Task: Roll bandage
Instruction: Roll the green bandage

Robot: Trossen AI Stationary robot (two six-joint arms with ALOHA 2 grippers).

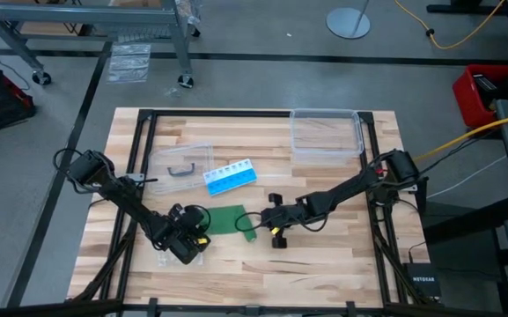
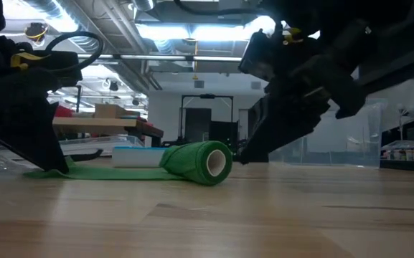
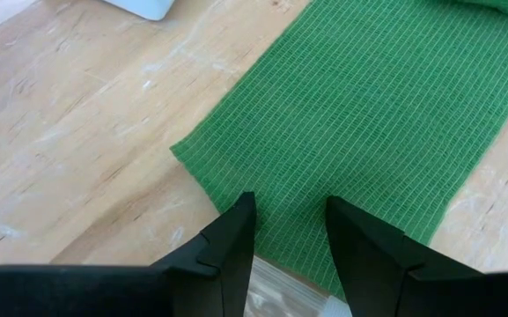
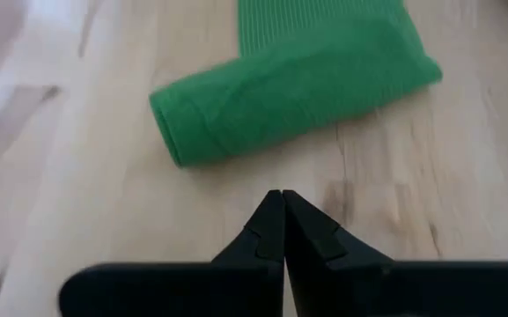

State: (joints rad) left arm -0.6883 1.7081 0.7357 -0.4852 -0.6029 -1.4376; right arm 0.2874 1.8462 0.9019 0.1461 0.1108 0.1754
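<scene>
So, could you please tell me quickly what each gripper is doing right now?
Left gripper: open, fingers over the flat end of the bandage, gripping nothing.
Right gripper: shut, empty, just short of the rolled end.

bandage (image 3: 359, 114): matt green woven cloth | table (image 4: 86, 194): smooth pale wood

Green bandage (image 2: 192, 162) half rolled on the table (image 2: 207, 215), flat tail toward the left gripper (image 2: 45, 154)
</scene>
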